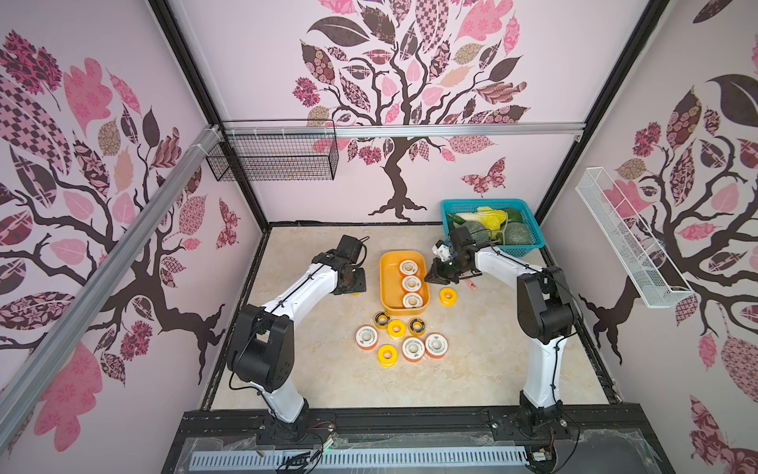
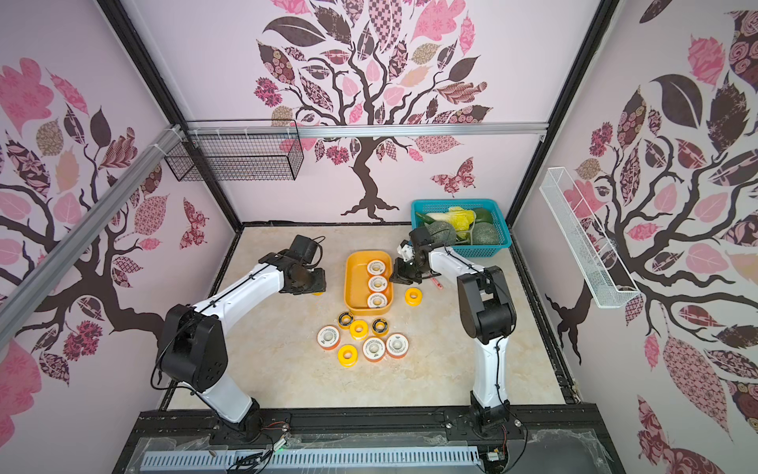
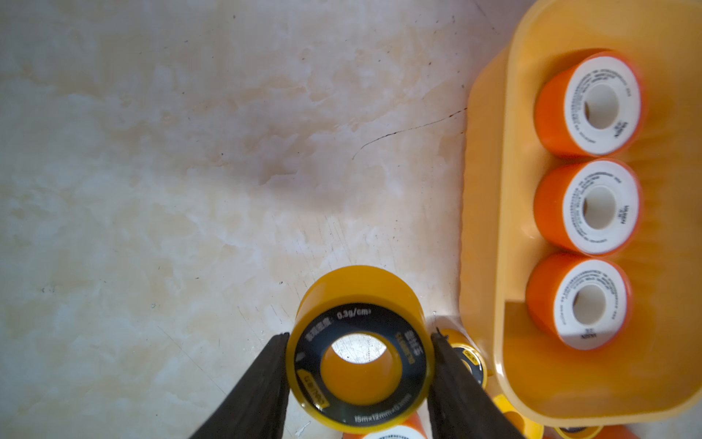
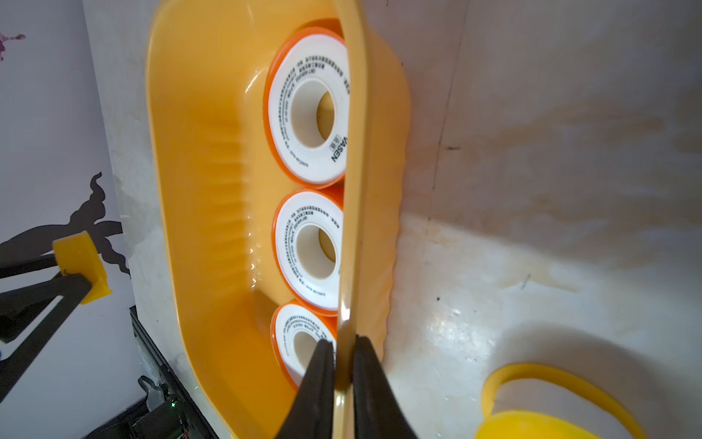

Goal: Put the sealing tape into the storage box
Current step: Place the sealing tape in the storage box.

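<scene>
My left gripper (image 3: 360, 336), half spread, pinches a small yellow tape spool with black ring face (image 3: 361, 296), hole pointing down at the bench (image 3: 152, 190), beside the left wall of the shallow yellow-orange plastic storage box (image 3: 482, 228). My right gripper (image 4: 343, 342) clamps its right rim; the box runs front-to-back.

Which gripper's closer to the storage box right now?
Right. The right gripper is shut on the storage box rim, one finger each side. The left gripper holds a black-faced yellow spool beside the opposite long wall, clear of it.
</scene>
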